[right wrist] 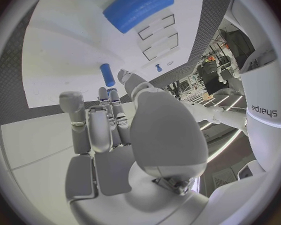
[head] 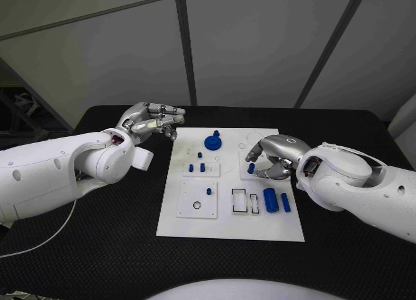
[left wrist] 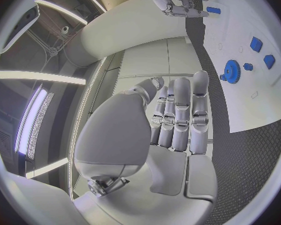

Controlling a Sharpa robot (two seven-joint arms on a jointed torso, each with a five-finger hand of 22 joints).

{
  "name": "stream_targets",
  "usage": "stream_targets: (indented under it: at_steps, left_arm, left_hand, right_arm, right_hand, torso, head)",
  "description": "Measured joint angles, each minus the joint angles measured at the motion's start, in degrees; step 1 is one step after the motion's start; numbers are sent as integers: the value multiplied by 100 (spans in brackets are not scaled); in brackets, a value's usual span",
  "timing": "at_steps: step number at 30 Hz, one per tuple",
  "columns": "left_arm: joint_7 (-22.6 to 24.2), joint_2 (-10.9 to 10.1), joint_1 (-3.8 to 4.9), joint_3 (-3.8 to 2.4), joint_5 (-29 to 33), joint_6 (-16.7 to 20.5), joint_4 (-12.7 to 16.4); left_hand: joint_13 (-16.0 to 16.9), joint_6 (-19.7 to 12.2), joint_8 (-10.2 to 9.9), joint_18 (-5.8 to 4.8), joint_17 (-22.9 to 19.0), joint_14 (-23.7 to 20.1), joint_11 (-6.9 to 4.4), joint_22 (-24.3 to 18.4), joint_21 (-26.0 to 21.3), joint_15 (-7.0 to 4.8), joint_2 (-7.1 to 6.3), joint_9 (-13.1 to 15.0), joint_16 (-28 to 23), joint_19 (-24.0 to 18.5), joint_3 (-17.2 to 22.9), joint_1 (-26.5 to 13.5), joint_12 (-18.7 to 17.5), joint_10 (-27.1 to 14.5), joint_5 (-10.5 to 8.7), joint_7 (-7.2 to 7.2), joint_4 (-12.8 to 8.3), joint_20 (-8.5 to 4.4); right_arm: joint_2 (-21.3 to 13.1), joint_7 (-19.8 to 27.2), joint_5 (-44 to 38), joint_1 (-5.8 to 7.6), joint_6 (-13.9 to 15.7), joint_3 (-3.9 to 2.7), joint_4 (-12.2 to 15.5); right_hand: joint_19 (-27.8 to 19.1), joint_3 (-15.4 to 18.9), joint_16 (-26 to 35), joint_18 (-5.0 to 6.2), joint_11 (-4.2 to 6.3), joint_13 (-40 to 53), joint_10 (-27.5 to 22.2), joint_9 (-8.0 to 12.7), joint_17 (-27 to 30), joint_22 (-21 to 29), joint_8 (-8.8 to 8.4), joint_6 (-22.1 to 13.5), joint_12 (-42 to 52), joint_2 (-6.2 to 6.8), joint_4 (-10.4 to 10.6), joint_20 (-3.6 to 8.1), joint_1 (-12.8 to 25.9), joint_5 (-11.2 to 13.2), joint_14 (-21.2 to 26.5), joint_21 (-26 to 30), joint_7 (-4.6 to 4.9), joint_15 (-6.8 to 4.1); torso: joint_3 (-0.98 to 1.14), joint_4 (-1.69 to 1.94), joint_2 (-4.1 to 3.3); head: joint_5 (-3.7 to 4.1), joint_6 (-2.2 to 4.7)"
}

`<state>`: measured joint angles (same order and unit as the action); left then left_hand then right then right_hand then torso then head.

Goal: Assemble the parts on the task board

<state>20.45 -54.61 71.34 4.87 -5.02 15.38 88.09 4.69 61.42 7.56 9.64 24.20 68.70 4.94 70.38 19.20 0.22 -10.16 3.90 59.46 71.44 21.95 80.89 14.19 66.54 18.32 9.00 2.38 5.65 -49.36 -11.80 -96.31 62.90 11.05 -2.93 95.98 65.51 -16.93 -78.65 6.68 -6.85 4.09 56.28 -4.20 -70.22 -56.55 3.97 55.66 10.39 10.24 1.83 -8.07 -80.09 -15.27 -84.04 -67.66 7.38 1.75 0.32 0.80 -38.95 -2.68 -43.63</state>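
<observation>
The white task board point(head: 230, 215) lies mid-table. My right hand point(head: 273, 156) hovers low over its right side, and its thumb and a finger are poised, partly open, over a small blue peg point(head: 251, 168) upright on the board; the right wrist view shows the peg point(right wrist: 107, 75) just beyond the fingertips. My left hand point(head: 154, 120) is raised beyond the board's far left corner and holds nothing, its fingers point(left wrist: 178, 115) extended side by side. A blue gear point(head: 213, 142) stands at the board's far end. A blue cylinder point(head: 271, 200) and a thinner blue bar point(head: 285, 200) lie on the near right.
Several small blue pieces point(head: 197, 167) sit on a raised white plate left of the peg. Another white plate point(head: 197, 200) with a small peg, and two empty rectangular slots point(head: 244, 201), lie nearer me. Black table point(head: 99, 250) surrounds the board.
</observation>
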Motion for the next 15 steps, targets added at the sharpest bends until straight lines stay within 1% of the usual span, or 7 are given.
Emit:
stream_targets:
  at_steps: [3,6,7,9,11,12,15]
  left_arm:
    - [0,-6,0,0,3,-5,1]
    - [0,-7,0,1,6,-11,2]
    - [0,-7,0,1,7,-12,3]
    - [0,-9,0,1,8,-16,4]
    - [0,-11,0,1,9,-18,4]
    - [0,-12,0,1,10,-19,4]
    - [-2,-12,0,1,11,-21,4]
  left_hand:
    - [0,0,0,0,0,0,0,0,0,0,0,0,0,0,0,0,0,0,0,0,0,0]
    - [0,0,0,0,0,0,0,0,0,0,0,0,0,0,0,0,0,0,0,0,0,0]
    - [0,0,0,1,0,0,0,0,0,0,0,0,0,0,0,0,0,0,0,0,0,0]
    - [0,0,0,0,0,0,0,0,0,0,0,0,0,0,0,0,0,0,0,0,0,0]
    - [3,0,0,0,0,0,0,0,0,0,0,0,0,0,0,0,0,0,0,0,0,0]
    - [4,0,0,0,1,0,0,1,0,0,0,0,0,0,0,0,0,0,0,0,0,0]
    - [6,0,0,0,1,0,0,-6,0,0,0,0,0,0,0,0,0,0,0,0,0,0]
  right_arm:
    - [41,-10,1,0,-61,-1,-41]
    - [89,-23,-1,0,-109,-2,-104]
    - [102,-27,-3,0,-120,-2,-124]
    - [129,-38,-8,0,-145,-2,-160]
    - [147,-46,-13,1,-164,-2,-181]
    - [156,-52,-16,1,-178,-2,-194]
    - [172,-66,-21,1,-209,-2,-216]
  right_hand:
    - [0,0,-30,0,0,0,0,0,0,-9,0,0,61,-10,0,0,-53,0,0,0,0,0]
    - [4,0,-38,0,0,0,0,0,-6,-45,0,21,142,-62,0,3,-105,0,0,0,-20,0]
    - [41,0,-58,0,23,0,23,-4,-19,-70,0,33,181,-93,0,17,-136,0,0,-15,-9,0]
    - [113,-20,-90,0,80,0,84,-19,-51,-131,0,104,255,-109,20,45,-152,0,0,-76,21,0]
    - [200,-89,-135,-1,111,0,244,-36,-96,-212,47,218,338,-159,61,72,-202,42,1,-141,60,-5]
    - [222,-127,-144,-1,130,-1,308,-41,-114,-245,47,253,363,-166,66,93,-209,57,7,-166,89,-37]
    - [322,-254,-182,0,171,-1,529,-66,-162,-358,99,425,440,-220,80,135,-262,113,-3,-249,105,-67]
  torso:
    - [-2,1,0]
    - [-3,2,0]
    - [-3,4,0]
    - [-3,8,1]
    - [-3,8,2]
    - [-3,8,3]
    - [-2,8,3]
  head:
    - [1,-2]
    - [6,-2]
    - [7,-2]
    - [9,-2]
    - [9,1]
    - [9,1]
    - [9,-6]
